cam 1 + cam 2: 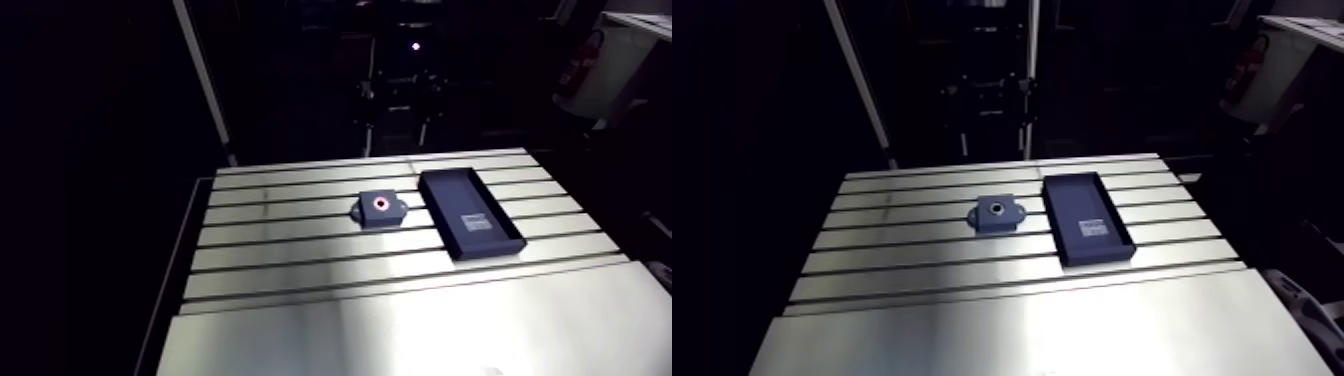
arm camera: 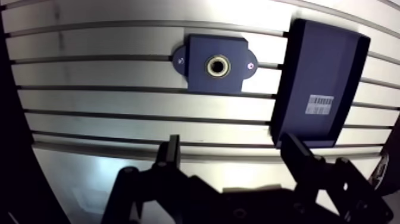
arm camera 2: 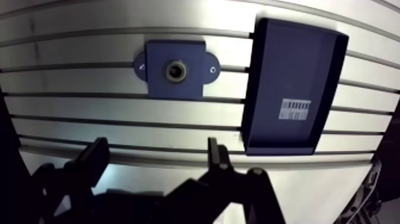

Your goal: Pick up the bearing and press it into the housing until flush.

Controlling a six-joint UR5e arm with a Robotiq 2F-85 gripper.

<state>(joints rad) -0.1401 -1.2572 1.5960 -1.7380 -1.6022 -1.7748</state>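
Two dark fingers of the end effector (image 2: 232, 143) stand wide apart above the slotted tabletop (image 2: 107, 101), holding nothing. Ahead of them the dark blue housing (image 2: 201, 77) lies flat on the tabletop, a metallic ring (image 2: 218, 65) in its centre bore; whether that ring is the bearing cannot be told. Just beside the housing sits a shallow dark tray (image 2: 324, 59) with a white barcode label (image 2: 319, 105), its print too small to read.

Table (image 1: 400, 300) brushed shiny metal; housing (image 2: 216, 64), tray (image 2: 324, 77) matt dark plastic.
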